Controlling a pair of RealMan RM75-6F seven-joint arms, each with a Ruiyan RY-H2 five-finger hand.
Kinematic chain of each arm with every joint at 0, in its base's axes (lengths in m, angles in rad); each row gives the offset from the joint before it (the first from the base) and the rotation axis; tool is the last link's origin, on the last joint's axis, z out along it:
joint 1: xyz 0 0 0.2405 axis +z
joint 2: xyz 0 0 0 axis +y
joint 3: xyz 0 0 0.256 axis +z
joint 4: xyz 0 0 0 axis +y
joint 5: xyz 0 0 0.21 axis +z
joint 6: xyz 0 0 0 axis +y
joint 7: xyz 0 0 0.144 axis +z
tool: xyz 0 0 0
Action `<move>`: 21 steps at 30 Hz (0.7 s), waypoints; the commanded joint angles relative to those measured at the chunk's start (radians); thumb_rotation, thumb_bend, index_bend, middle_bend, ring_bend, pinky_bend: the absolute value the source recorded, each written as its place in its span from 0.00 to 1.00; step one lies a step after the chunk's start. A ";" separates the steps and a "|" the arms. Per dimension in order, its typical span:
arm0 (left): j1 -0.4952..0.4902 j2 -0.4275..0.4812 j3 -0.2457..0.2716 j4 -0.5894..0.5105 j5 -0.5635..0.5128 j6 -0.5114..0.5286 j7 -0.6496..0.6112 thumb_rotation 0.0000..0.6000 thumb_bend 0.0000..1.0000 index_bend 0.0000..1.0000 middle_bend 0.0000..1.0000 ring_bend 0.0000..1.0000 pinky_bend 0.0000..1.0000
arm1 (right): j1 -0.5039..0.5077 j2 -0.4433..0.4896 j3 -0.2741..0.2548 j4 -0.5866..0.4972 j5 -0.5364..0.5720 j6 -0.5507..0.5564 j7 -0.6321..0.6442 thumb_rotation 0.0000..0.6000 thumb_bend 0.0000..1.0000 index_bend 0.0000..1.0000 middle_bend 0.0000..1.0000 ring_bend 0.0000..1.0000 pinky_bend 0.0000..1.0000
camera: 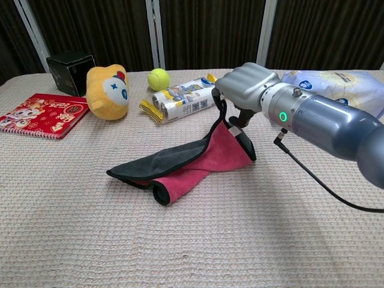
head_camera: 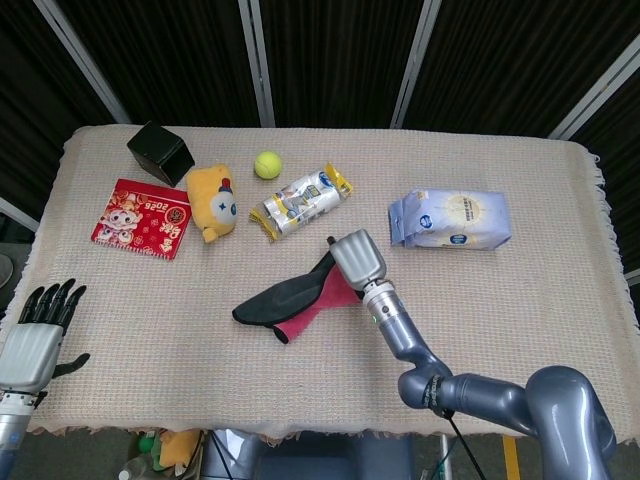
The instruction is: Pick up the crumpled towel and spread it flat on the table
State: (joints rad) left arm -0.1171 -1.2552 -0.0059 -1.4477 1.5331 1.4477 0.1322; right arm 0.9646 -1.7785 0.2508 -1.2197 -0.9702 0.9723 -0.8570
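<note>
The crumpled towel (head_camera: 290,299) (camera: 189,159), dark grey outside and pink inside, lies folded near the middle of the table. My right hand (head_camera: 357,261) (camera: 245,90) grips its right corner and holds that end lifted off the cloth, while the left end stays on the table. My left hand (head_camera: 35,334) hangs off the table's front left corner in the head view, fingers spread, holding nothing. The chest view does not show it.
Behind the towel lie a snack packet (head_camera: 299,203) (camera: 180,99), a tennis ball (head_camera: 267,164), a yellow plush toy (head_camera: 212,202), a black box (head_camera: 160,152) and a red booklet (head_camera: 141,218). A pale blue bag (head_camera: 450,219) sits at the right.
</note>
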 commanded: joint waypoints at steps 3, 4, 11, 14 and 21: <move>0.000 0.000 0.003 0.000 0.002 -0.001 -0.002 1.00 0.00 0.00 0.00 0.00 0.00 | -0.003 0.005 -0.007 -0.014 -0.001 0.012 -0.003 1.00 0.46 0.44 0.98 1.00 0.90; 0.000 0.000 0.003 0.000 0.003 -0.001 -0.003 1.00 0.00 0.00 0.00 0.00 0.00 | -0.004 0.006 -0.009 -0.015 -0.001 0.014 -0.005 1.00 0.46 0.45 0.98 1.00 0.90; -0.001 -0.002 0.006 0.000 0.005 -0.003 -0.003 1.00 0.00 0.00 0.00 0.00 0.00 | -0.002 0.012 -0.011 -0.039 0.006 0.030 -0.020 1.00 0.46 0.46 0.98 1.00 0.90; -0.002 -0.002 0.007 0.002 0.004 -0.005 -0.002 1.00 0.00 0.00 0.00 0.00 0.00 | 0.001 0.015 -0.011 -0.047 0.009 0.033 -0.025 1.00 0.47 0.47 0.98 1.00 0.90; -0.002 -0.003 0.008 0.003 0.004 -0.007 -0.004 1.00 0.00 0.00 0.00 0.00 0.00 | 0.003 0.016 -0.015 -0.053 0.019 0.035 -0.034 1.00 0.52 0.51 0.98 1.00 0.90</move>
State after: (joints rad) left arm -0.1194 -1.2584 0.0022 -1.4449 1.5368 1.4405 0.1285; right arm 0.9679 -1.7620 0.2360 -1.2728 -0.9511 1.0071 -0.8906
